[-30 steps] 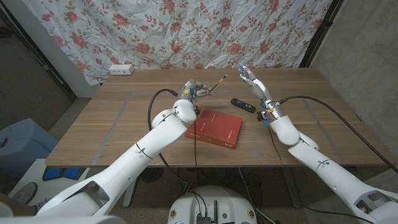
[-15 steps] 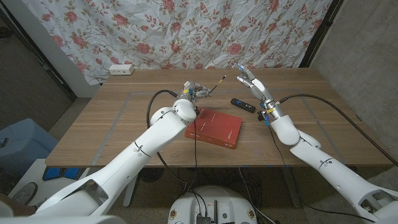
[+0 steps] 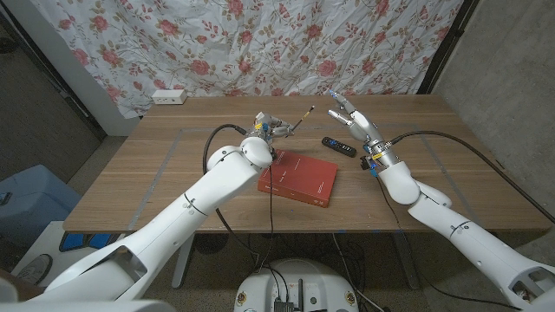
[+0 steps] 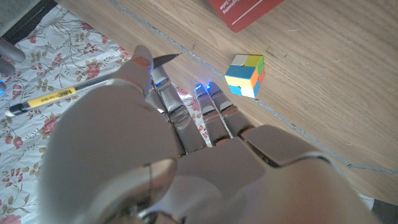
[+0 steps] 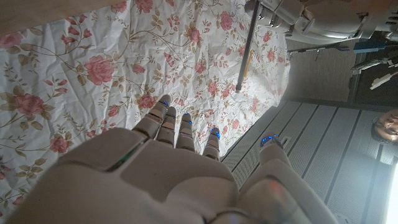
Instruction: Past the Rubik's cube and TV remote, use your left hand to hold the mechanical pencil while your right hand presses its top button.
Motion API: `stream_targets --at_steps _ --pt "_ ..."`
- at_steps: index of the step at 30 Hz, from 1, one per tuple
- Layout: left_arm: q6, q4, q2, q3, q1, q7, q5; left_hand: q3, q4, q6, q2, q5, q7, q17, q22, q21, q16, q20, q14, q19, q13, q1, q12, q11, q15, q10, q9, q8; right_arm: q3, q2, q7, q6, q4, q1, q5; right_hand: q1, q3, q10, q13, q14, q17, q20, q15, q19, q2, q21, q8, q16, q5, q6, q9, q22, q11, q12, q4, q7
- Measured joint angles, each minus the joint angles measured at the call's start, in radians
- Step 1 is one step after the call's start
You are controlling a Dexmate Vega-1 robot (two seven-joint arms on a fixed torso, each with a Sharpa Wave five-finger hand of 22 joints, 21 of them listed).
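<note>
Left robot hand (image 3: 265, 127) grips the mechanical pencil (image 3: 300, 119) above the bench (image 3: 156, 165), past the Rubik's cube (image 4: 245, 75) and TV remote (image 3: 339, 146), button end angled toward the right robot hand (image 3: 351, 118), probably for pressing. That one hangs near, fingers spread, holding nothing.

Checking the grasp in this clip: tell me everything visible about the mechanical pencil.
The mechanical pencil is slim and dark with a yellow label band on its barrel. The left hand holds it by one end, clear of the table, tilted so its free end points up toward the right hand, which is open and apart from it. Nothing else touches it.
</note>
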Motion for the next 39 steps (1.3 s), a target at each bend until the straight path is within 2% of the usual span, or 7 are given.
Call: stream_targets --at_steps 7,13,39 --pt "0.000 0.003 0.007 0.006 -0.009 0.007 -0.015 0.000 0.000 0.000 0.000 0.000 0.000 0.000 0.000 0.000 0.000 0.000 0.000 0.000 0.001 0.000 0.000 0.000 0.000 0.000 -0.001 0.000 -0.010 -0.012 -0.006 -0.010 -0.010 0.004 -0.026 0.000 0.000 -0.005 0.000 -0.005 0.002 0.000 0.005 0.000 0.000 0.000 0.007 0.000 0.000 0.023 0.000 0.000 -0.006 0.000 0.000 0.001" --pt "-0.004 0.007 0.012 0.010 -0.014 0.012 -0.027 0.000 0.000 0.000 0.003 -0.001 0.000 0.000 0.000 0.000 0.000 0.000 0.000 0.000 0.001 -0.003 -0.001 0.000 0.000 0.000 0.002 0.000 -0.019 -0.025 -0.007 -0.018 -0.020 0.009 -0.040 0.000 0.000 -0.011 0.000 -0.005 0.003 0.006 0.005 -0.006 0.000 0.000 0.014 0.000 0.000 0.034 0.000 0.000 0.000 0.004 0.000 0.002" --pt "-0.010 0.012 0.024 0.024 -0.024 0.027 -0.050 -0.008 0.000 0.000 0.004 -0.001 0.000 0.000 0.000 0.000 0.001 0.000 0.000 0.000 0.000 -0.004 -0.005 0.000 0.000 0.000 0.006 -0.004 -0.042 -0.053 0.006 -0.055 -0.059 0.019 -0.068 0.000 -0.003 -0.014 0.000 -0.013 0.003 0.005 0.012 -0.005 0.000 0.000 0.021 0.000 0.000 0.083 0.000 0.000 0.004 0.004 0.003 -0.001"
